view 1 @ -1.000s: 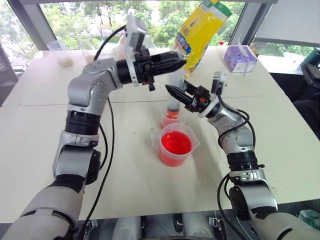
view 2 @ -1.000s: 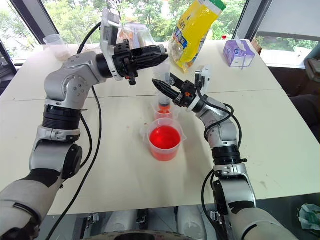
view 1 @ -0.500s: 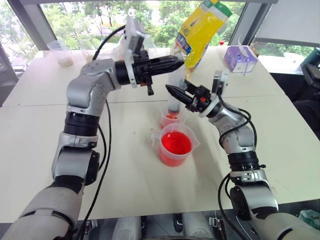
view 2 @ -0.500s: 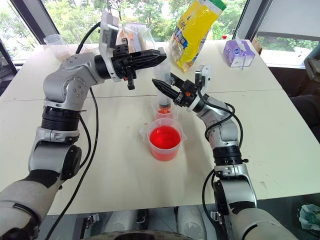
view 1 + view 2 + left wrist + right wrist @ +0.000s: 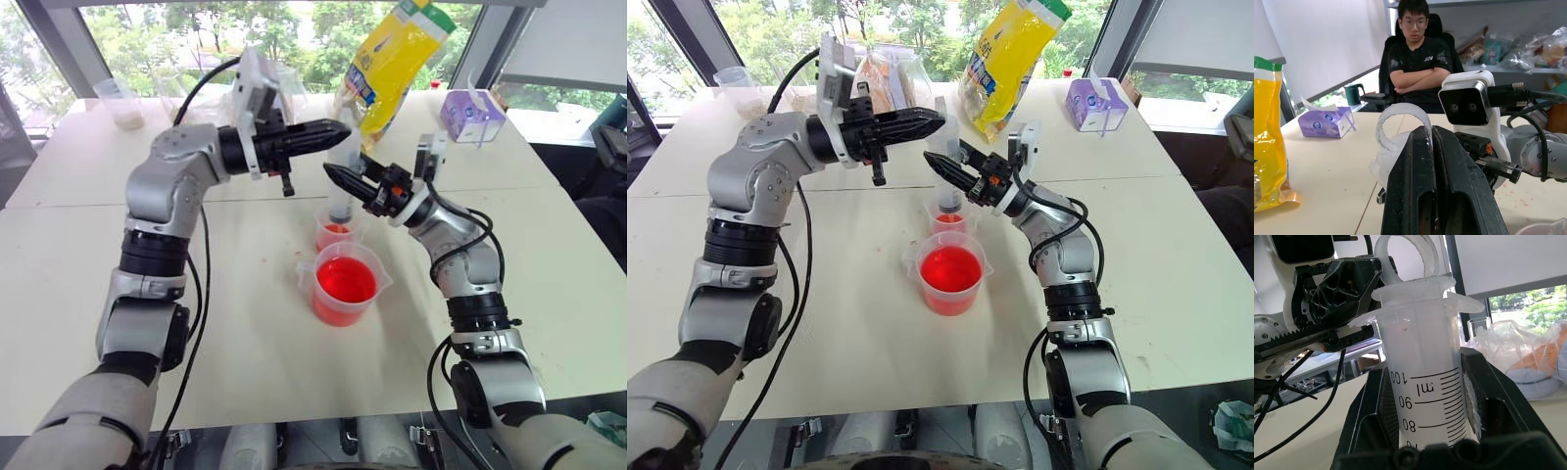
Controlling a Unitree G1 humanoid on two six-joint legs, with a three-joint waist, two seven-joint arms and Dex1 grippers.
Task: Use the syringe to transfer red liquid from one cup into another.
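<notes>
The syringe [image 5: 343,171] stands upright, its tip down in the small cup [image 5: 335,235]. My right gripper [image 5: 340,182] is shut on the clear barrel [image 5: 1427,382], with the printed scale showing. The plunger is pushed fully in. Its ring [image 5: 1400,110] sits just above the barrel's flange. My left gripper [image 5: 343,128] reaches in level from the left and is shut on that ring. Red liquid [image 5: 344,279] fills the larger spouted cup [image 5: 315,276] just in front. A little red liquid lies in the small cup.
A yellow bag [image 5: 392,59] stands behind the syringe, and a purple tissue box [image 5: 468,116] is at the back right. Clear cups with beige contents [image 5: 120,103] and plastic bags [image 5: 887,78] are at the back left. A person [image 5: 1418,58] sits beyond the table.
My left wrist has rolled a little and its forearm has drawn slightly to the left. The right gripper, syringe and both cups stay where they were.
</notes>
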